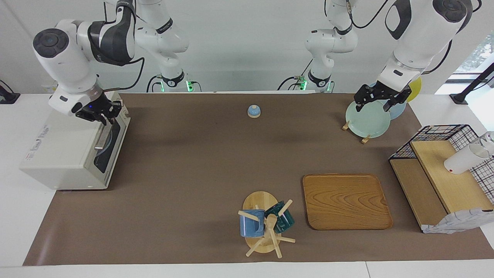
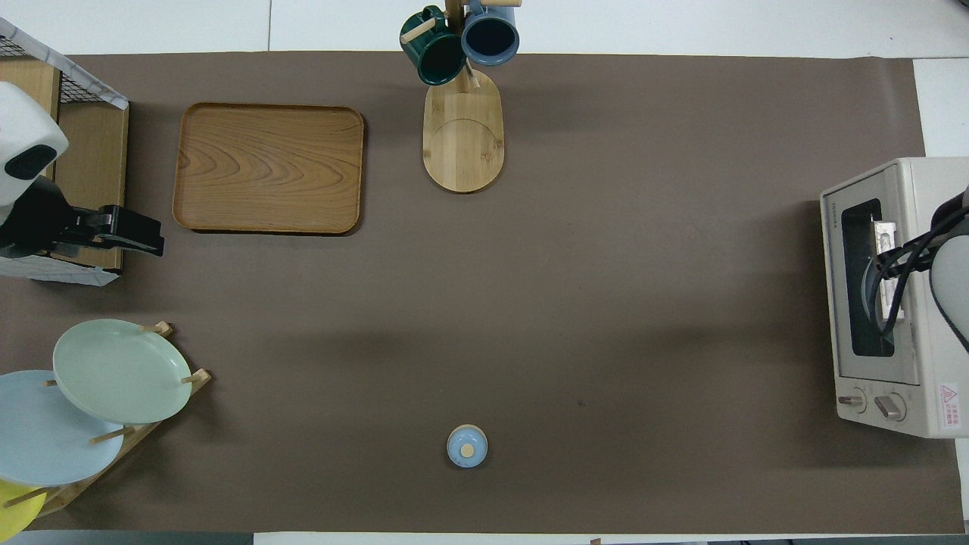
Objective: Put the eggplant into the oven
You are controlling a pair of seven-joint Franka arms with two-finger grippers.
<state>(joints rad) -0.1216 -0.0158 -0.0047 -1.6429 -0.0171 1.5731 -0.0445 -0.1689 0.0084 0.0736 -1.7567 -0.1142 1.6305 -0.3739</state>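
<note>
At the right arm's end: an off-white boxy toaster oven (image 1: 58, 154) sits on the table edge, its dark glass door (image 2: 859, 280) upright and facing the open brown mat (image 1: 193, 162).
Right gripper (image 1: 101, 114): I see it low at the oven's top front edge, by the metal bar handle (image 1: 102, 137); I cannot tell how its fingers stand.
Left gripper (image 1: 380, 101): raised over the mat near the wooden shelf, fingers spread, holding nothing.
Eggplant: I cannot tell where it is.
Open room: wide bare mat in front of the oven door; only a small blue domed lid (image 1: 254, 111) sits mid-table, near the robots.
Edges: a wooden mug tree (image 1: 262, 224) and a rectangular wooden tray (image 1: 345, 200) line the edge farthest from the robots, well apart from the oven.
</note>
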